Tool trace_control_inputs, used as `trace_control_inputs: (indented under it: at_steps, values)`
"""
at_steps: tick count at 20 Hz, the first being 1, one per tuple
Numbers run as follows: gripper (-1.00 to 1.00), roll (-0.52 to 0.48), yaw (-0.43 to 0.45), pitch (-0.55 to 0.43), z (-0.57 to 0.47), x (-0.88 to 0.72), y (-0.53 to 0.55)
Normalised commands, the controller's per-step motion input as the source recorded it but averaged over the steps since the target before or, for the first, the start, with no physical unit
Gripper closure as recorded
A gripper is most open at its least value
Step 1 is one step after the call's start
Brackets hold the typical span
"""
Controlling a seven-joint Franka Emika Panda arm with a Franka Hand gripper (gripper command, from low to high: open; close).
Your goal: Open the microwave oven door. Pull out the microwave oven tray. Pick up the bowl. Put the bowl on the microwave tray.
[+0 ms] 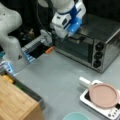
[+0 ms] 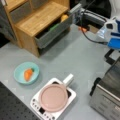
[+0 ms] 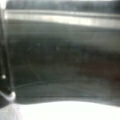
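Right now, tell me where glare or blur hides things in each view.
Wrist view: heavy blur, a bright glare band along the top over dark glass, the hand not visible. In a front view, the hand sits at the microwave oven door, soft-edged. In a front view, the bowl reads clearly.

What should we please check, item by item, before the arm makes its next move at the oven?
1. Microwave oven door state: shut, upright; ok as a starting point.
2. Tool position: at the door's top edge by the bar handle; ok.
3. Tool's hold on the handle: none, the gripper is open.
4. Microwave oven tray: not in sight behind the shut door; cannot tell.
5. Bowl: on the table, upright, but a carrot lies in it; not ok if it should be empty.
6. Space before the door: bare table; ok.
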Motion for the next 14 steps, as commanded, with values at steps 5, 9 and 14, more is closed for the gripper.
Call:
trace_control_inputs:
  at_steps: [5,9,14]
  values:
    - [-1.00,0.537,0.044,-0.034,-0.25,-0.18,-0.39]
    - [-1.00,0.530,0.025,-0.011,-0.26,-0.15,-0.30]
    - [-1.00,0.407,0.031,-0.043,-0.36,-0.03,-0.19]
